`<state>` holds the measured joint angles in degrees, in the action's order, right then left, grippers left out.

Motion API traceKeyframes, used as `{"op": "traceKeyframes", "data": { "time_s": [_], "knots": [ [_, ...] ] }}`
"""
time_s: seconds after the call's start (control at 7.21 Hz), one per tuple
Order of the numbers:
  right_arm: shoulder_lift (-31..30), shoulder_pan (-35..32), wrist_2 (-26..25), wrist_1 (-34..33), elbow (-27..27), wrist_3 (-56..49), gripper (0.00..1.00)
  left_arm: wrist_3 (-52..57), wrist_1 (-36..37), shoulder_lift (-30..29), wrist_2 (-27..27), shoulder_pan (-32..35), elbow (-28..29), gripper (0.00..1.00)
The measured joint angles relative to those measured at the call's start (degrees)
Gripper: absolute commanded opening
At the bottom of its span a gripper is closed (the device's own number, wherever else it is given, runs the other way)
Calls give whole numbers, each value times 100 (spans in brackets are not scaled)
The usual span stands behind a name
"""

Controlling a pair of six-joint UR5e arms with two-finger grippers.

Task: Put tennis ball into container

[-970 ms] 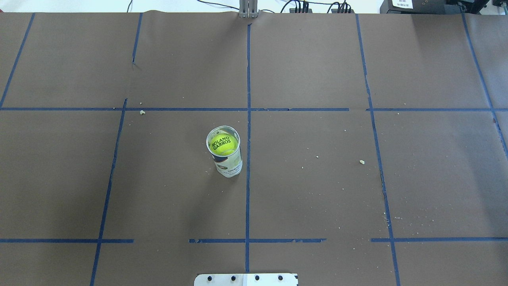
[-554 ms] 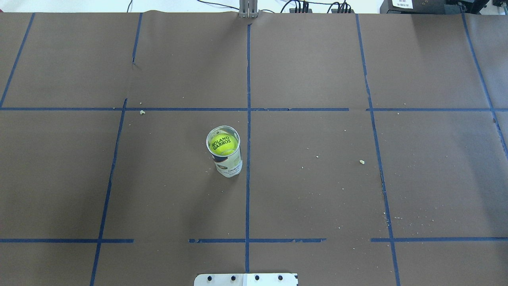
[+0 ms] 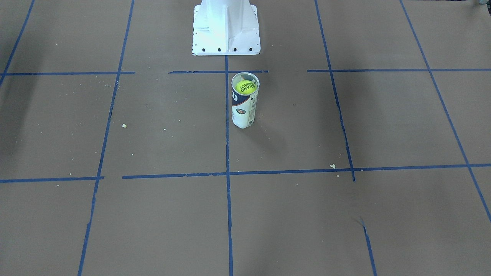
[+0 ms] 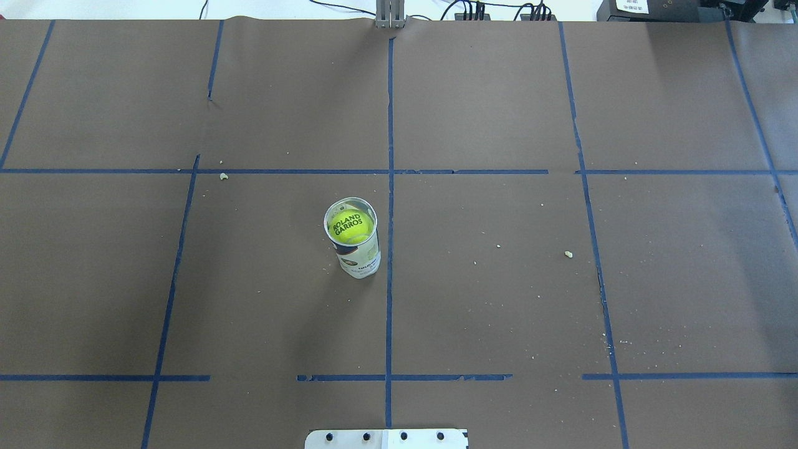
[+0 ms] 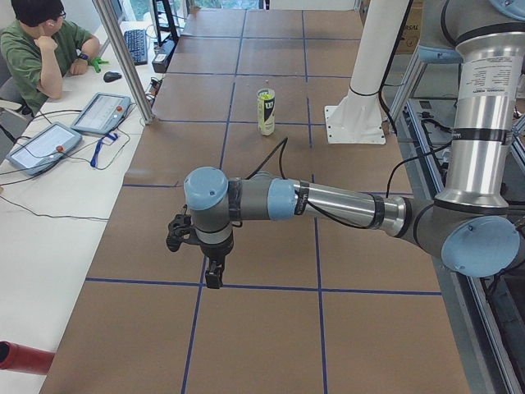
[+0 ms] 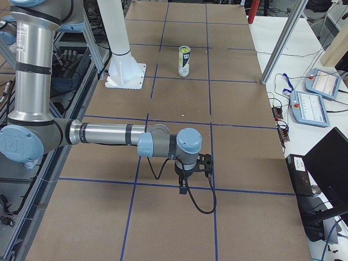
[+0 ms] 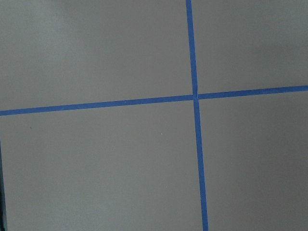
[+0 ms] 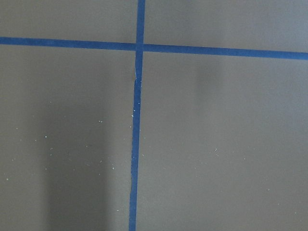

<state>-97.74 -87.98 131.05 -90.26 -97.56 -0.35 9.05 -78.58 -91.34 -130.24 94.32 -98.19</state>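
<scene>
The tennis ball [image 4: 351, 226], yellow-green with dark lettering, sits inside the mouth of the container [image 4: 360, 257], a clear upright can with a white and navy label near the table's middle. Both also show in the front view, ball [image 3: 245, 86] in can [image 3: 243, 111], and far off in the side views as the can [image 5: 266, 115] [image 6: 185, 62]. My left gripper [image 5: 213, 276] hangs over the table's left end, far from the can; my right gripper [image 6: 184, 187] hangs over the right end. Only side views show them, both empty, and I cannot tell whether they are open or closed. Both wrist views show only brown paper and blue tape.
The white pedestal [image 3: 225, 27] stands just behind the can on the robot's side. Blue tape lines grid the brown table cover, with small crumbs [image 4: 568, 254] scattered about. A seated person [image 5: 41, 49] and tablets [image 5: 41, 144] are at a side desk.
</scene>
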Motion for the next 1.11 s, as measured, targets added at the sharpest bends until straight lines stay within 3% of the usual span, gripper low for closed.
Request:
{"op": "traceKeyframes", "data": {
  "time_s": [0.55, 1.11],
  "knots": [
    [-6, 0, 0, 0, 0, 0, 100, 67, -502, 560, -3, 1, -53, 100],
    [-1, 0, 0, 0, 0, 0, 100, 62, -510, 533, -10, -1, -164, 100]
  ]
}}
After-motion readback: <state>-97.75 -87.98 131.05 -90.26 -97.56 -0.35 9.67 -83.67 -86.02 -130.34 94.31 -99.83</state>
